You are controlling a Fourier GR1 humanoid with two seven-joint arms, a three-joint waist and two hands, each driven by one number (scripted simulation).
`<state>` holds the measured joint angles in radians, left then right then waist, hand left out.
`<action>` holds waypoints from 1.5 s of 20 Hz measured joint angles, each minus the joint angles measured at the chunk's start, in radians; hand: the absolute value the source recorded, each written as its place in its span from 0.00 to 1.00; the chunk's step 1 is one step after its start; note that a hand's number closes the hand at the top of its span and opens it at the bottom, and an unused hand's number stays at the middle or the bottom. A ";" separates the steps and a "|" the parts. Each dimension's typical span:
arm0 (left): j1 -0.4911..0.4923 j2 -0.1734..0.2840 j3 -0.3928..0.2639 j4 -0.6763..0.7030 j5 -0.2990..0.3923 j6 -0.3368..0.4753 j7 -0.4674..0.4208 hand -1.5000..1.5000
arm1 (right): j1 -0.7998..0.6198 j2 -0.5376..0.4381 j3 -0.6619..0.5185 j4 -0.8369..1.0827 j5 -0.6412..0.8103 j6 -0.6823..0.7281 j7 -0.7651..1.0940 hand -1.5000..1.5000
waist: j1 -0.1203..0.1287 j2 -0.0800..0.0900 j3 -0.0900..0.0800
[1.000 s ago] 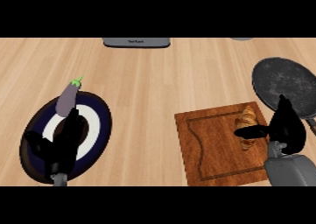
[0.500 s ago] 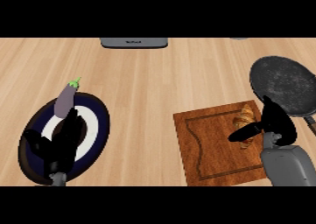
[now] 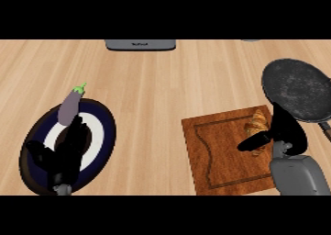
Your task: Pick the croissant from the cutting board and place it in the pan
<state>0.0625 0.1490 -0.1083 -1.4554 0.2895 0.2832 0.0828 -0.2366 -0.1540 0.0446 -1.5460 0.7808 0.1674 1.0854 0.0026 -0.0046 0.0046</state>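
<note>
Step in hand: the grasp. Croissant [image 3: 257, 124] lies at the far right corner of the cutting board [image 3: 222, 156], just beside the pan [image 3: 300, 89]. Right hand [image 3: 283, 133] sits at the croissant, thumb stretched across the top of it; whether the hold has closed, cannot tell. Left hand [image 3: 63, 147] rests open over the plate [image 3: 103, 133] by the eggplant [image 3: 69, 106]. Next, likely: secure, lift, short carry to pan.

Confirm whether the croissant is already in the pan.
No: the croissant lies on the cutting board, beside the right hand, and the pan holds nothing.
</note>
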 measured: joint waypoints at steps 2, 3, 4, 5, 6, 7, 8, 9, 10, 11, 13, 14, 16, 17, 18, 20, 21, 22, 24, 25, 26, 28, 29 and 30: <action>-0.007 0.005 0.009 0.006 0.005 -0.013 0.011 0.50 | -0.003 0.006 -0.005 0.028 0.028 -0.013 -0.013 0.00 | 0.000 0.001 0.000; -0.010 0.002 0.012 0.009 0.003 -0.014 0.013 0.50 | 0.003 0.014 -0.001 0.035 0.045 -0.020 -0.017 0.00 | 0.000 0.000 0.000; -0.008 0.001 0.015 0.008 0.002 -0.019 0.010 0.50 | 0.010 0.023 0.003 0.035 0.060 -0.028 -0.020 0.00 | 0.000 0.001 0.000; -0.006 0.001 0.019 0.004 0.002 -0.022 0.012 0.50 | 0.012 0.026 0.000 0.044 0.070 -0.033 -0.024 0.00 | 0.000 0.001 -0.001; -0.007 -0.002 0.022 0.013 -0.002 -0.024 0.002 0.50 | 0.026 0.033 0.006 0.042 0.084 -0.038 -0.026 0.00 | -0.001 0.000 0.000; -0.006 -0.010 0.019 0.012 -0.009 -0.019 -0.005 0.50 | 0.019 0.029 -0.007 0.063 0.088 -0.040 -0.032 0.00 | 0.000 0.000 0.000; -0.006 -0.012 0.021 0.012 -0.010 -0.021 -0.006 0.50 | 0.012 0.032 -0.012 0.078 0.093 -0.041 -0.034 0.00 | 0.000 0.000 0.000; -0.010 -0.010 0.025 0.016 -0.009 -0.026 -0.001 0.50 | 0.013 0.037 -0.014 0.092 0.101 -0.046 -0.037 0.00 | 0.000 0.000 0.001; -0.010 -0.013 0.027 0.018 -0.012 -0.027 -0.005 0.50 | 0.005 0.040 -0.024 0.115 0.102 -0.053 -0.046 1.00 | 0.000 0.000 0.001; -0.011 -0.016 0.027 0.012 -0.017 -0.019 0.007 0.50 | 0.007 0.048 -0.030 0.127 0.097 -0.061 -0.057 1.00 | 0.000 0.000 0.000; -0.003 -0.018 0.032 0.007 -0.020 -0.027 0.003 0.50 | 0.016 0.043 -0.027 0.123 0.094 -0.065 -0.089 1.00 | 0.000 -0.001 -0.001; -0.005 -0.019 0.038 0.018 -0.018 -0.036 -0.008 0.50 | 0.023 0.038 -0.021 0.125 0.100 -0.073 -0.112 1.00 | 0.000 -0.002 -0.001; -0.010 -0.017 0.046 0.024 -0.012 -0.050 -0.003 0.50 | 0.024 0.031 -0.013 0.138 0.113 -0.090 -0.146 1.00 | 0.000 -0.003 -0.001; -0.006 -0.013 0.053 0.022 -0.008 -0.063 -0.007 0.50 | 0.023 0.033 -0.009 0.148 0.122 -0.104 -0.159 1.00 | 0.000 -0.004 -0.003; 0.003 -0.018 0.049 0.006 -0.012 -0.059 0.001 0.50 | 0.033 0.035 0.000 0.133 0.133 -0.107 -0.160 1.00 | -0.001 -0.003 -0.003; 0.010 -0.022 0.044 -0.006 -0.023 -0.057 0.009 0.50 | 0.028 0.035 -0.001 0.160 0.146 -0.132 -0.183 1.00 | 0.000 -0.004 -0.005; 0.003 -0.027 0.052 0.019 -0.024 -0.065 -0.015 0.50 | 0.015 0.031 -0.009 0.180 0.144 -0.138 -0.195 1.00 | 0.000 -0.005 -0.004; 0.003 -0.031 0.047 0.006 -0.030 -0.054 0.005 0.50 | 0.017 0.037 -0.001 0.178 0.155 -0.145 -0.192 1.00 | 0.000 -0.005 -0.005; 0.006 -0.034 0.045 0.003 -0.035 -0.052 0.003 0.50 | 0.023 0.025 0.040 0.165 0.150 -0.107 -0.247 1.00 | 0.000 -0.006 -0.005; 0.004 -0.037 0.042 0.003 -0.038 -0.047 0.006 0.50 | 0.028 0.019 0.078 0.157 0.152 -0.082 -0.290 1.00 | -0.001 -0.006 -0.005; 0.002 -0.037 0.043 0.004 -0.039 -0.045 0.007 0.50 | 0.033 0.011 0.122 0.144 0.154 -0.053 -0.339 1.00 | 0.000 -0.007 -0.007; -0.005 -0.037 0.037 0.004 -0.043 -0.046 0.014 0.50 | 0.033 -0.009 0.216 0.126 0.156 0.010 -0.448 1.00 | 0.012 -0.006 -0.009; -0.008 -0.036 0.035 0.005 -0.043 -0.048 0.018 0.50 | 0.033 -0.015 0.264 0.115 0.159 0.038 -0.497 1.00 | 0.014 -0.006 -0.009; -0.004 -0.035 0.036 0.002 -0.042 -0.048 0.020 0.50 | 0.045 -0.028 0.306 0.100 0.161 0.057 -0.547 1.00 | 0.014 -0.007 -0.009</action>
<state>0.0580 0.1140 -0.0722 -1.4534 0.2473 0.2351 0.1023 -0.1914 -0.1823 0.3505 -1.4463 0.9416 0.2245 0.5384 0.0166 -0.0114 -0.0048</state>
